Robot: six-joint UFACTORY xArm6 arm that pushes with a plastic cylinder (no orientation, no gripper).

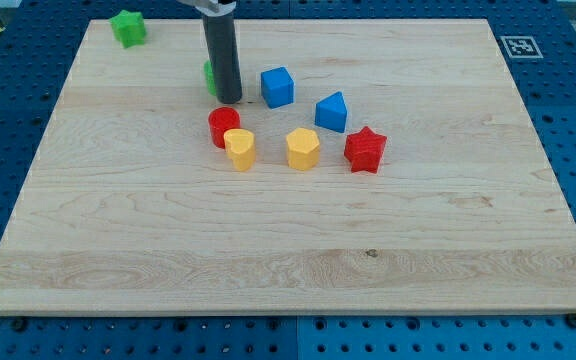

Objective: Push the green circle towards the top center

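The green circle [209, 76] is mostly hidden behind my rod; only a thin green sliver shows at the rod's left edge. My tip [229, 100] rests on the board just to the right of and in front of it, touching or nearly touching it. A red cylinder [224, 126] sits just below the tip. A blue cube [277, 87] lies to the tip's right.
A green star-like block [128, 27] sits at the top left corner. A yellow block [239, 148], a yellow hexagon [303, 148], a red star [365, 150] and a blue wedge [332, 111] cluster below and right of the tip. The wooden board [288, 250] lies on a blue pegboard.
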